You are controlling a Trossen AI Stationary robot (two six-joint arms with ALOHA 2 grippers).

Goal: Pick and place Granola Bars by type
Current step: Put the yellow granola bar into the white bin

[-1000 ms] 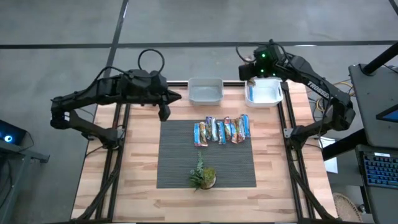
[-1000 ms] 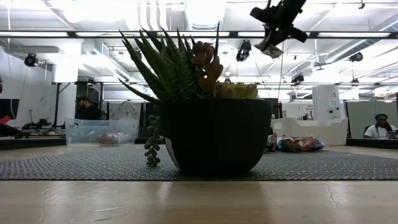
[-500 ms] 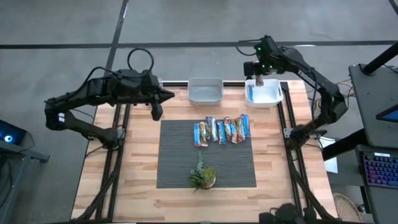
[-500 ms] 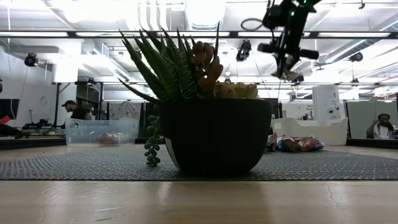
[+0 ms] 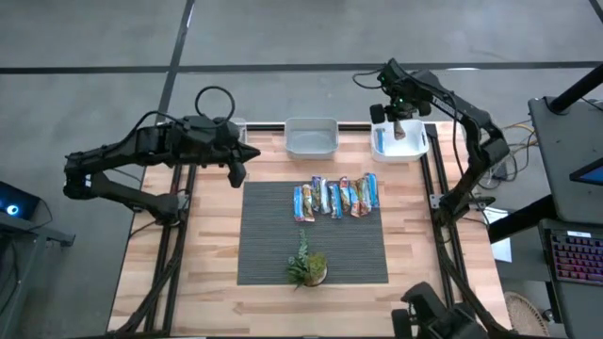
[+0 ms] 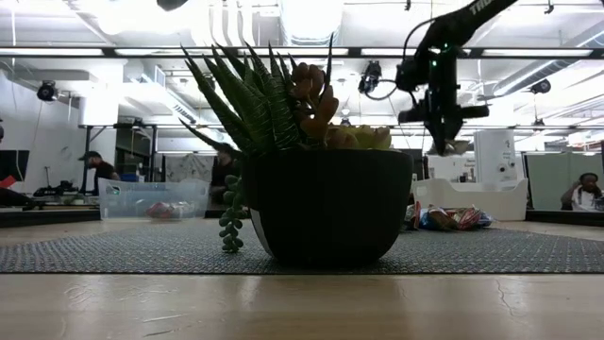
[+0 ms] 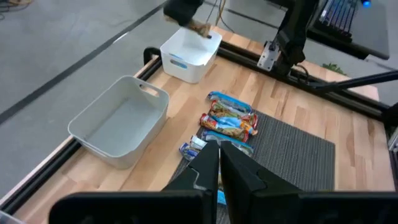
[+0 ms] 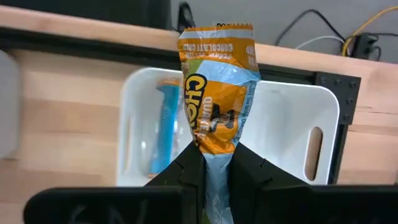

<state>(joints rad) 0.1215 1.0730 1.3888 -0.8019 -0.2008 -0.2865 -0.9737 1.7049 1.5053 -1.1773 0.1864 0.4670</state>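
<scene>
- A wooden table [image 5: 212, 245] stands on a grey floor, with a dark woven mat [image 5: 273, 254] laid across its middle; the level view looks past it into a bright workshop where a few people show far off.
- At the table's far edge sit three bins: a clear bin toward the left, a grey bin [image 5: 312, 138] near the middle and a white bin [image 5: 399, 143] toward the right side.
- The right gripper [image 8: 208, 163] hangs directly above the white bin, its fingers pinching the upper end of an orange-wrapped granola bar [image 8: 214, 90], which hangs down below them.
- A blue-wrapped bar [image 8: 168, 118] already lies inside the white bin.
- The rest of the granola bars [image 5: 336, 196] lie in a tight side-by-side row on the far part of the mat, between the bins and the potted plant [image 5: 307, 266].
- The plant sits on the near part of the mat, well apart from the bins.
- The clear bin appears to hold something reddish in the level view, though what it is cannot be told.
- The left gripper [image 7: 219, 155] waits over the table's left far part, beside the mat, fingers pressed together and holding nothing, pointed toward the row of bars.
</scene>
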